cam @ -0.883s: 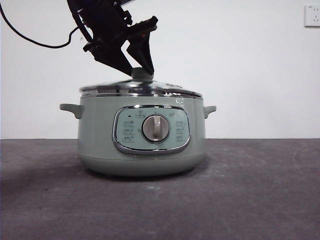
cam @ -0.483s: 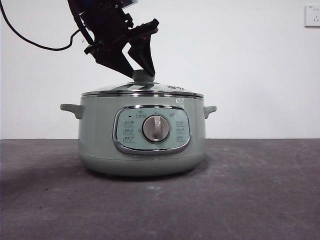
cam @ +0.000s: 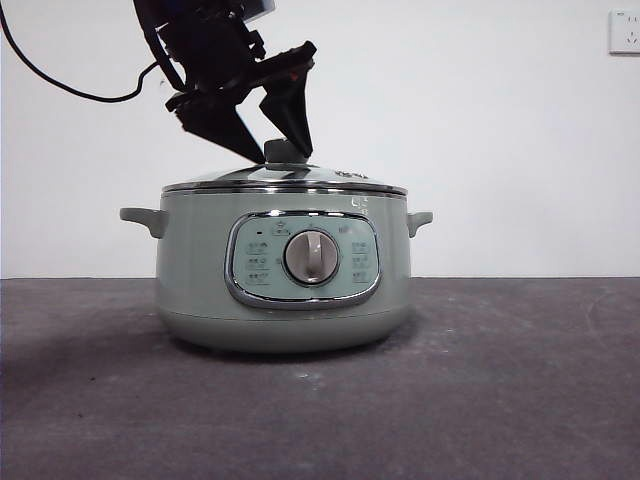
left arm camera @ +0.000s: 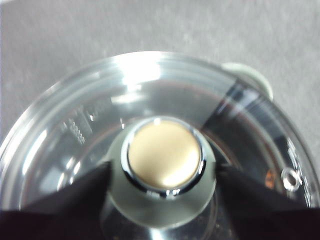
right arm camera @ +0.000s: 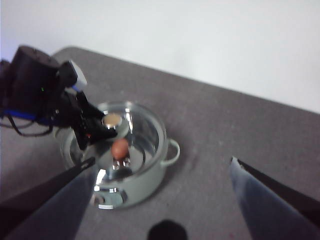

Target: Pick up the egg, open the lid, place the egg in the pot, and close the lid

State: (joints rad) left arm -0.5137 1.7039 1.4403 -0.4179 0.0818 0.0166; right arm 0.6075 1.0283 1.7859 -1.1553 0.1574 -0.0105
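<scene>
The pale green pot [cam: 285,270] stands on the dark table with its grey dial facing the front camera. The glass lid [cam: 285,180] lies flat on the pot's rim. My left gripper [cam: 285,155] comes down from the upper left, its jaws opening on either side of the lid's knob [left arm camera: 165,157]. The reddish-brown egg [right arm camera: 120,148] lies inside the pot, seen through the glass in the right wrist view. My right gripper [right arm camera: 162,160] is open and empty, high above the table to one side of the pot [right arm camera: 125,165].
The dark grey table [cam: 500,380] runs out on both sides of the pot. A white wall stands behind, with a socket [cam: 625,30] at the top right. A black cable [cam: 60,80] hangs from the left arm.
The lid was blurred and settling onto the pot a second ago; it now lies still on the rim. The left gripper has stayed at the knob, shifting only slightly.
</scene>
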